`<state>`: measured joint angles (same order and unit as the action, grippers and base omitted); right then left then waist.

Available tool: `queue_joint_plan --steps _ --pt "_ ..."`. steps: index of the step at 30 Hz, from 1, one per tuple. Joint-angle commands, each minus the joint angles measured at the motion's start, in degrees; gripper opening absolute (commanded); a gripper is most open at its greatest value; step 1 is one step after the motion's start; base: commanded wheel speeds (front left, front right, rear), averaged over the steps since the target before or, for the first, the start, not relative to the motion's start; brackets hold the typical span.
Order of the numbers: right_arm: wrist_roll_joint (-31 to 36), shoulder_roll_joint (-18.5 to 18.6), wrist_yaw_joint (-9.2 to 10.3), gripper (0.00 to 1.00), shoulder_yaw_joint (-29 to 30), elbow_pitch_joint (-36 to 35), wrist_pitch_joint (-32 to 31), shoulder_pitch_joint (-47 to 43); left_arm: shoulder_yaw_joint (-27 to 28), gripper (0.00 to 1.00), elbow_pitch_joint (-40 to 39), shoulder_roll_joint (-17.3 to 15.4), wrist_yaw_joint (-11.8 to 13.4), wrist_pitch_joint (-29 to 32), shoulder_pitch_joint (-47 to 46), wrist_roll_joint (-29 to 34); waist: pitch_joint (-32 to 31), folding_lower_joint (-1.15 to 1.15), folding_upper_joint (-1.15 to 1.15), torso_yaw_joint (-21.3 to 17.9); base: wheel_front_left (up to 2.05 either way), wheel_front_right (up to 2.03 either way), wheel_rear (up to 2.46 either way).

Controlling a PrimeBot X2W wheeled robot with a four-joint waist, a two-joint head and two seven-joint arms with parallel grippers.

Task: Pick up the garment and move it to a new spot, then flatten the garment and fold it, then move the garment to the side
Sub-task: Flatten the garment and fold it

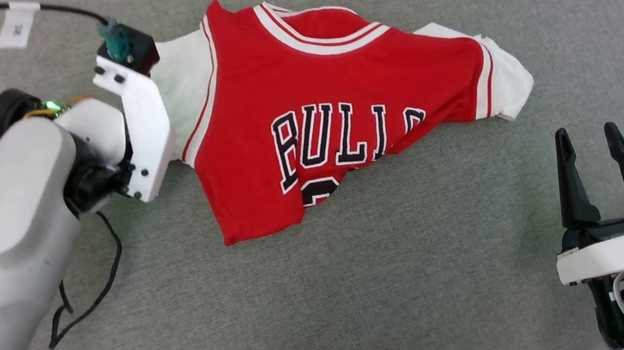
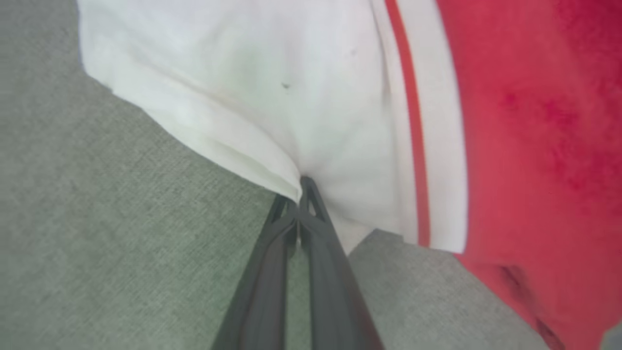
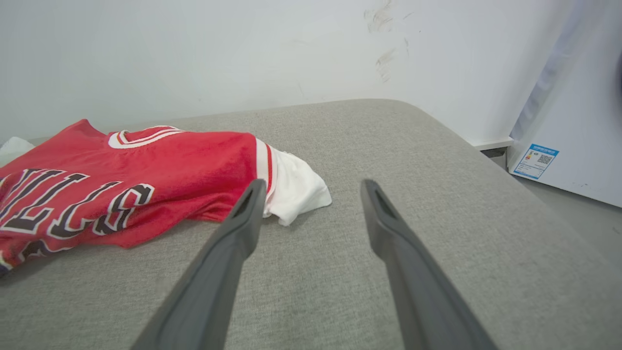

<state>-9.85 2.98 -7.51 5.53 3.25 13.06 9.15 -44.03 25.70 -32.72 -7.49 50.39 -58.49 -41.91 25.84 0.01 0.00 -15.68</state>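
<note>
**A:** Item one?

**B:** Garment (image 1: 340, 108). Red jersey tee with white short sleeves and red-and-white striped trim at the collar and armholes. It lies front up on the grey cushion (image 1: 416, 280), in the upper middle of the head view. The lower hem is bunched and folded under.

**A:** Lettering?

**B:** Black with a white outline. "BULL" reads clearly, and the last letter is cut by a fold. Of the number beneath, only the tops of the digits show, so it cannot be read.

**A:** Left gripper (image 2: 300, 192)?

**B:** Fingers pressed together, pinching a pleat at the edge of one white sleeve (image 2: 243, 97). The cloth puckers at the tips.

**A:** Right gripper (image 1: 587, 134)?

**B:** Fingers apart, holding nothing. It is over bare cushion at the lower right of the head view, clear of the garment and nearest its other sleeve.

**A:** Any other writing?

**B:** Two entries. There is a white paper tag (image 1: 16, 23) at the upper left of the head view, its print too small to read. In the right wrist view, a blue-and-white label (image 3: 534, 160) with a QR code is stuck on a white cabinet (image 3: 583, 97) beside the cushion. Its text is not legible.
</note>
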Motion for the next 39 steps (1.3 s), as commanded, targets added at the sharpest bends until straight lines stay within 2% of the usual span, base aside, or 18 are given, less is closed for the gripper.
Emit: queue_joint_plan --steps 1,10,16,21,28,29,30,36,39 --pt "1.1 -0.1 0.04 1.00 0.8 0.3 -0.5 -0.1 -1.4 0.00 0.5 -1.1 0.1 -4.1 4.1 -0.4 -3.2 -0.01 0.00 2.4 0.00 0.00 0.00" --pt "1.9 0.6 0.03 1.00 3.1 -0.6 -4.6 -3.2 -1.5 0.00 -3.1 -2.4 0.2 -15.1 11.1 -2.3 -10.8 -0.01 0.00 9.4 0.00 0.00 0.00" --pt "1.8 1.6 0.04 1.00 3.0 -0.9 -7.6 -4.8 -3.1 0.00 -6.1 -3.8 0.3 -18.3 17.1 -2.2 -14.8 -0.01 0.00 13.3 0.00 0.00 0.00" --pt "2.0 1.6 0.04 1.00 3.8 -1.2 -8.9 -5.8 -4.0 0.00 -9.7 -5.1 1.0 -19.7 23.2 -3.3 -17.0 -0.01 0.00 15.2 0.00 0.00 0.00" --pt "2.3 1.5 0.04 1.00 3.7 -1.3 -10.2 -6.6 -4.1 0.00 -13.1 -6.5 3.9 -22.5 29.1 -3.6 -18.2 -0.01 0.00 15.7 0.00 0.00 0.00" --pt "2.3 1.6 0.04 1.00 3.6 -1.3 -10.4 -6.7 -4.1 0.19 -13.4 -6.6 4.2 -23.3 29.2 -2.9 -18.3 -0.01 0.00 15.7 0.00 0.00 0.00" --pt "2.3 1.6 0.04 1.00 3.5 -1.3 -10.5 -6.8 -3.9 1.00 -13.5 -6.6 4.9 -24.3 29.3 -2.4 -18.4 -0.01 0.00 15.7 0.00 0.00 0.00" --pt "2.2 1.8 0.04 1.00 4.1 -1.6 -11.2 -7.4 -3.6 1.00 -16.9 -4.7 7.7 -27.8 27.7 0.5 -19.3 -0.01 0.00 15.7 0.00 0.00 0.00" --pt "2.3 1.8 0.03 1.00 4.5 -1.8 -11.5 -8.1 -5.0 1.00 -20.0 -3.3 7.1 -26.3 26.5 1.3 -19.7 -0.01 0.00 15.9 0.00 0.00 0.00"
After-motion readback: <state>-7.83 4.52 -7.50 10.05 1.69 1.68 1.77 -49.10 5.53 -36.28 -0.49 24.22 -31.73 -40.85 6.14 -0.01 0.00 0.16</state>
